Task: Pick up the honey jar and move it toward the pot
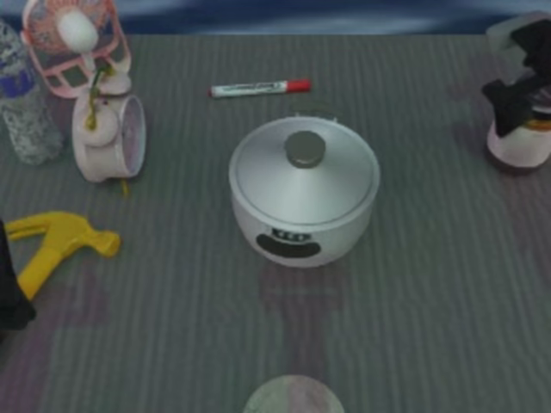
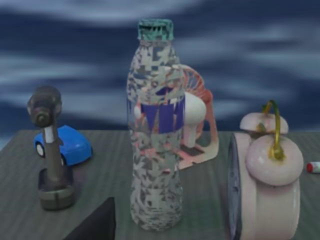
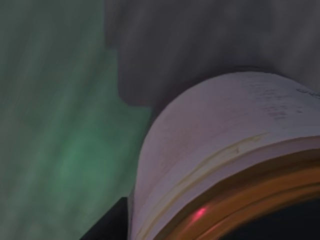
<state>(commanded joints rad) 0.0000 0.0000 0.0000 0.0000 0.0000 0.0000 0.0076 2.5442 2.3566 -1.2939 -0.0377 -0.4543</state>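
Right end effector (image 1: 516,101) is down on the honey jar (image 1: 519,144) at the far right of the bench (image 1: 430,284), top view. Dark fingers straddle the lid area, white label and a sliver of amber band show below them. Jar's base looks planted on the bench, so I'd call this the grasp stage: approach done, lift not yet, carry toward the pot (image 1: 304,191) all still to come. Pot sits mid-bench, domed lid on, grey knob up, well apart from the jar, w/ bare bench between them.

Are the fingers clamped on the glass or just around it? Can't tell. The arm body covers the lid from above, and the right wrist view is jammed so close it shows only curved label (image 3: 220,145) and amber band (image 3: 260,200), no fingertip contact visible.

Left arm parked at the left edge, only a dark corner of it showing in the top view; its end effector's state isn't visible either.

Other stuff, all left or back: water bottle (image 2: 156,130), alarm clock (image 1: 110,136), pink fan (image 1: 76,41), yellow-handled tool (image 1: 53,245), red-capped marker (image 1: 260,87). Left wrist view adds a blue toy car (image 2: 65,145) and a grey tool (image 2: 50,150), hard to ID. A pale round thing (image 1: 293,396) is cut off at the near edge.
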